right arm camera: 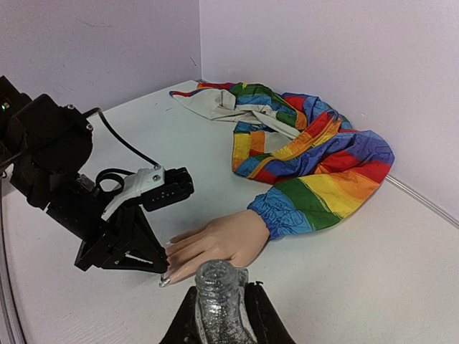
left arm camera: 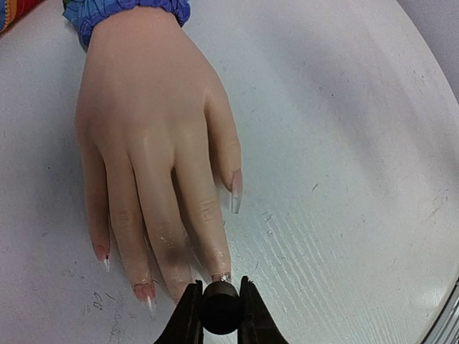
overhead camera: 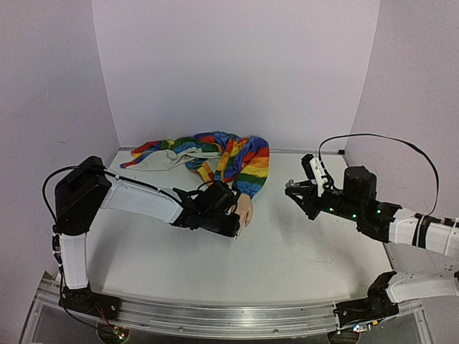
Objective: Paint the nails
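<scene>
Left gripper (overhead camera: 234, 228): clenched on black cap (left arm camera: 219, 307) beside nails (left arm camera: 224, 276).
Right gripper (right arm camera: 221, 319): grasping glittery bottle (right arm camera: 215, 283), centre right.
Between: white table (overhead camera: 276, 240).

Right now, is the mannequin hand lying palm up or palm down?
Palm down. The left wrist view shows the back of the mannequin hand, with the knuckles and nails facing up and the fingers resting flat on the table.

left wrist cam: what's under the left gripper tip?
Fingertips of the mannequin hand, flat on the table. The black cap in the left gripper mostly covers one fingertip's nail; any brush below it is hidden.
</scene>
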